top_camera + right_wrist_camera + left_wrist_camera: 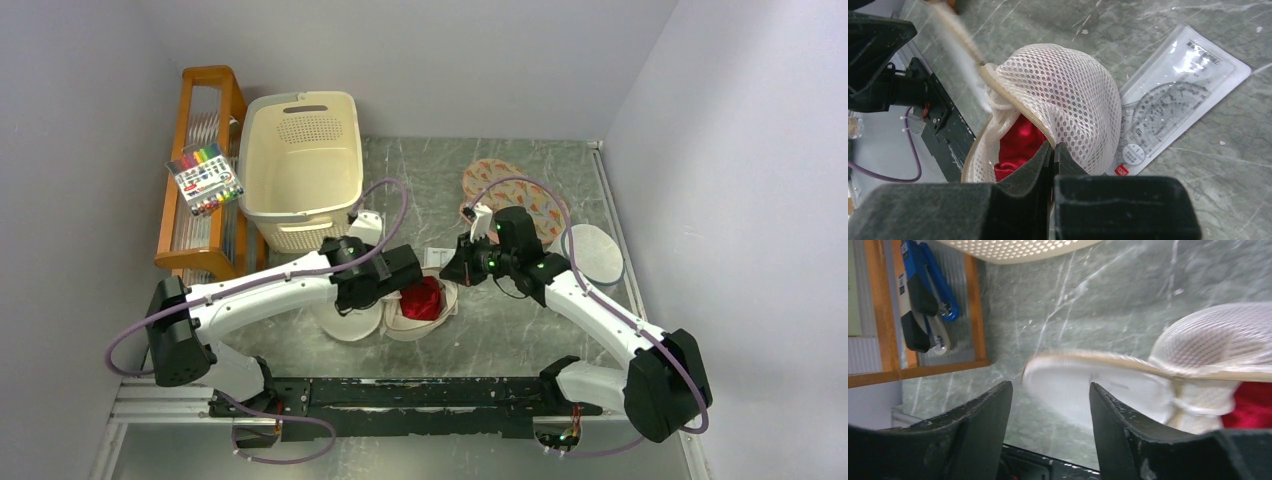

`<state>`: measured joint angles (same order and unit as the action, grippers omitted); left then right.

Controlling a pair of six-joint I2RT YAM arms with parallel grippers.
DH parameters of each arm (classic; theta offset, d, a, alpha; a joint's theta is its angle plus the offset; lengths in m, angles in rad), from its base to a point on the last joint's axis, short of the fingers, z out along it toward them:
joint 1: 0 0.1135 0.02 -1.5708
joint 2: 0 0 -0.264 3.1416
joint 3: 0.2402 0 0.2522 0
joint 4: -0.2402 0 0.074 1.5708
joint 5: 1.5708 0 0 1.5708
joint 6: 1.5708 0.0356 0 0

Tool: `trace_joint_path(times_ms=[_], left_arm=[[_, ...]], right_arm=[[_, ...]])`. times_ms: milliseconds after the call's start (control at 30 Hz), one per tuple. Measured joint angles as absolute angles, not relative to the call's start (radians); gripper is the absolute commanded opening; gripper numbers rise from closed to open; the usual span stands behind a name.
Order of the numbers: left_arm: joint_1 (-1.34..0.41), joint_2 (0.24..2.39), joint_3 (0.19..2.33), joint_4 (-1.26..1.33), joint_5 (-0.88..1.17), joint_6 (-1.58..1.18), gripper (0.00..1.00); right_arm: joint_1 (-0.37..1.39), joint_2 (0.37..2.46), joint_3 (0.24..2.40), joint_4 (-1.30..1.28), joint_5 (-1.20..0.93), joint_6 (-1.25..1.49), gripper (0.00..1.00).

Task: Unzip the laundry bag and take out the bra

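Your laundry bag lies on the table between the two arms, in front of the basket. It is cream mesh, puffed up, and its rim gapes open. The red bra shows inside. Your right gripper is pinched tight on the bag's rim. Your left gripper has its fingers spread wide, holding nothing.

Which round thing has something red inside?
The cream mesh laundry bag, pinched by the right gripper; the patterned round one and blue-rimmed one show no red.
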<state>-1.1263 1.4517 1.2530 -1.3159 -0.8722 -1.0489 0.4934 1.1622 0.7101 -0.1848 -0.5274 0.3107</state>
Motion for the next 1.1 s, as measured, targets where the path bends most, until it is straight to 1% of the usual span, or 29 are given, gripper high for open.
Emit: trace_joint_path(times_ms=[100, 133, 167, 200, 267, 333, 400, 467, 500, 533, 767, 900, 1100], left_arm=[[-1.127, 1.480, 1.331, -1.307, -0.859, -1.034, 0.78], [-1.127, 1.470, 1.344, -1.281, -0.841, -1.015, 0.84], [-1.126, 1.452, 1.345, -1.248, -0.820, -0.994, 0.94], [-1.126, 1.423, 1.336, -1.199, -0.787, -0.967, 0.99], [-1.127, 1.345, 1.288, -1.068, -0.706, -0.904, 0.99], [-1.127, 1.250, 1.213, -0.910, -0.599, -0.853, 0.94], [-1.126, 1.199, 1.161, -0.779, -0.510, -0.828, 0.81], [-1.126, 1.205, 1.138, -0.669, -0.431, -0.812, 0.70], [-1.126, 1.232, 1.138, -0.618, -0.392, -0.807, 0.66], [-1.126, 1.268, 1.140, -0.574, -0.360, -0.804, 0.64], [-1.123, 1.472, 1.142, -0.459, -0.242, -0.804, 0.62], [-1.122, 1.510, 1.142, -0.432, -0.220, -0.816, 0.56], [-1.122, 1.547, 1.126, -0.409, -0.205, -0.823, 0.52]], right_arm=[[0.507, 1.162, 0.710, -0.185, -0.532, 0.310, 0.00], [0.510, 1.162, 0.710, -0.185, -0.533, 0.310, 0.00], [0.512, 1.162, 0.710, -0.185, -0.534, 0.310, 0.00], [0.513, 1.161, 0.709, -0.184, -0.534, 0.310, 0.00], [0.513, 1.158, 0.707, -0.185, -0.533, 0.310, 0.00], [0.513, 1.157, 0.706, -0.184, -0.533, 0.310, 0.00], [0.513, 1.157, 0.705, -0.184, -0.534, 0.310, 0.00], [0.513, 1.157, 0.705, -0.183, -0.534, 0.310, 0.00], [0.513, 1.157, 0.705, -0.183, -0.535, 0.310, 0.00], [0.513, 1.157, 0.705, -0.183, -0.535, 0.310, 0.00], [0.513, 1.152, 0.705, -0.187, -0.532, 0.303, 0.00], [0.513, 1.135, 0.705, -0.192, -0.527, 0.299, 0.00], [0.513, 1.124, 0.705, -0.193, -0.527, 0.299, 0.00]])
